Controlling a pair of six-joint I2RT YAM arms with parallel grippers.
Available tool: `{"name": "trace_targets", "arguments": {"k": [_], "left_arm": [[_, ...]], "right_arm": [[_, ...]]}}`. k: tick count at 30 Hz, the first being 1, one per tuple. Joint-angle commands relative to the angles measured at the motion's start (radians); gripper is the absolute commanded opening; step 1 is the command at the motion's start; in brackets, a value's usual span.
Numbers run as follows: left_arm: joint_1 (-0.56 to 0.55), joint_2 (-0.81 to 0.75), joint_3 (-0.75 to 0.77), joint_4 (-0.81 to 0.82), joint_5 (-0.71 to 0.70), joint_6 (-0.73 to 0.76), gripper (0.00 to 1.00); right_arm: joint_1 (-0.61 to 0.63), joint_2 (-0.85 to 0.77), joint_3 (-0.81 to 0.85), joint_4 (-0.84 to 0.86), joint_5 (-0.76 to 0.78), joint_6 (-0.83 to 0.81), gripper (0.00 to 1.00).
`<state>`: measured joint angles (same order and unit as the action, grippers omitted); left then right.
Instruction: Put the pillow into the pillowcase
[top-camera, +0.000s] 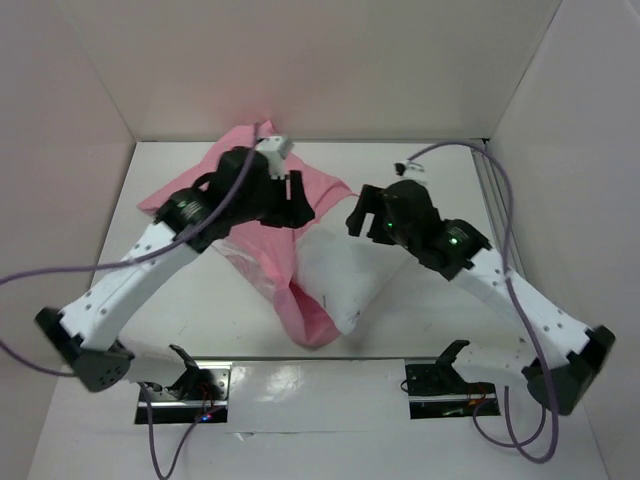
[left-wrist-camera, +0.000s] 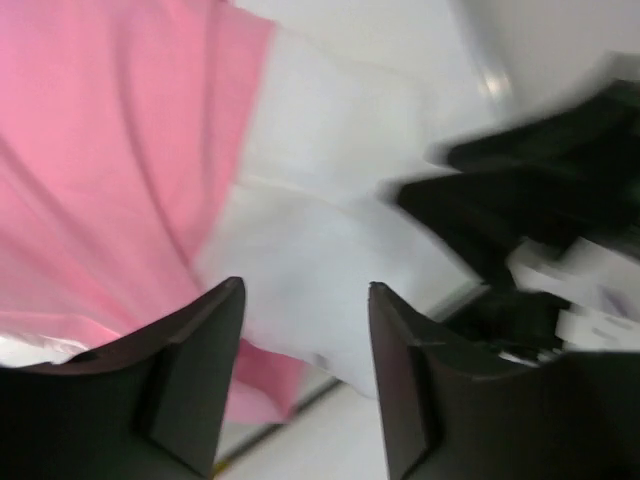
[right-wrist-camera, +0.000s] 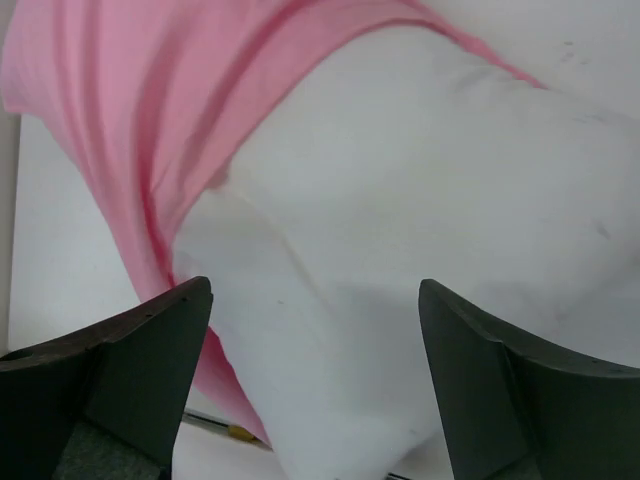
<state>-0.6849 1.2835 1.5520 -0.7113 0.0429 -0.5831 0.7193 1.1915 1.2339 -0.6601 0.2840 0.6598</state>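
Pillow (top-camera: 350, 272) lies under empty left tool (left-wrist-camera: 305, 292), half spread, and empty right tool (right-wrist-camera: 315, 290), wide.

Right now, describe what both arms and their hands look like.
Both arms have white links with black joints and bases. Purple cables trail from the left arm and right arm: the left cable and the right cable. The right arm shows small green lights. The left hand and right hand each have two dark, blunt fingers.

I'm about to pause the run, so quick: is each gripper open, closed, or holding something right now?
Left gripper: open, holding nothing.
Right gripper: open, holding nothing.
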Motion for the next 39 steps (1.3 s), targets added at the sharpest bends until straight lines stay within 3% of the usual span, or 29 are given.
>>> {"name": "trace_targets", "arguments": {"k": [1, 4, 10, 14, 18, 21, 25, 26, 27, 31, 35, 36, 37, 38, 39], "left_arm": [[-0.088, 0.186, 0.101, -0.149, -0.349, 0.106, 0.70], [-0.148, 0.319, 0.193, -0.194, -0.544, 0.129, 0.78], [-0.211, 0.494, 0.321, -0.270, -0.811, 0.151, 0.78], [-0.211, 0.565, 0.330, -0.281, -0.853, 0.172, 0.75], [-0.211, 0.634, 0.339, -0.281, -0.897, 0.207, 0.68], [-0.202, 0.682, 0.399, -0.297, -0.907, 0.207, 0.51], [-0.202, 0.695, 0.502, -0.321, -0.887, 0.207, 0.21], [-0.202, 0.695, 0.519, -0.321, -0.887, 0.207, 0.21], [-0.202, 0.695, 0.536, -0.321, -0.876, 0.219, 0.13], [-0.202, 0.695, 0.623, -0.346, -0.802, 0.229, 0.00], [-0.202, 0.674, 0.623, -0.324, -0.678, 0.247, 0.00], [-0.202, 0.674, 0.623, -0.324, -0.623, 0.247, 0.00], [-0.202, 0.662, 0.634, -0.324, -0.582, 0.247, 0.00], [-0.202, 0.645, 0.646, -0.307, -0.531, 0.247, 0.00], [-0.202, 0.633, 0.655, -0.294, -0.405, 0.247, 0.00]], "right_arm": [[-0.062, -0.148, -0.089, -0.156, 0.070, 0.111, 0.92], [-0.121, -0.220, -0.192, -0.127, -0.008, 0.170, 0.96], [-0.325, -0.300, -0.391, 0.059, -0.350, 0.193, 0.97], [-0.478, -0.320, -0.494, 0.151, -0.515, 0.193, 0.98], [-0.541, -0.302, -0.603, 0.292, -0.702, 0.259, 0.98], [-0.541, -0.284, -0.648, 0.405, -0.718, 0.302, 0.98], [-0.486, -0.236, -0.637, 0.435, -0.677, 0.302, 0.86], [-0.486, -0.224, -0.637, 0.444, -0.677, 0.302, 0.84], [-0.472, -0.207, -0.637, 0.453, -0.677, 0.302, 0.84], [-0.414, -0.159, -0.663, 0.530, -0.654, 0.311, 0.82], [-0.351, -0.110, -0.665, 0.562, -0.600, 0.311, 0.63], [-0.328, -0.110, -0.656, 0.562, -0.586, 0.299, 0.37], [-0.319, -0.095, -0.642, 0.571, -0.577, 0.299, 0.19], [-0.319, -0.081, -0.633, 0.602, -0.577, 0.299, 0.06], [-0.319, -0.072, -0.601, 0.628, -0.577, 0.299, 0.00]]}}
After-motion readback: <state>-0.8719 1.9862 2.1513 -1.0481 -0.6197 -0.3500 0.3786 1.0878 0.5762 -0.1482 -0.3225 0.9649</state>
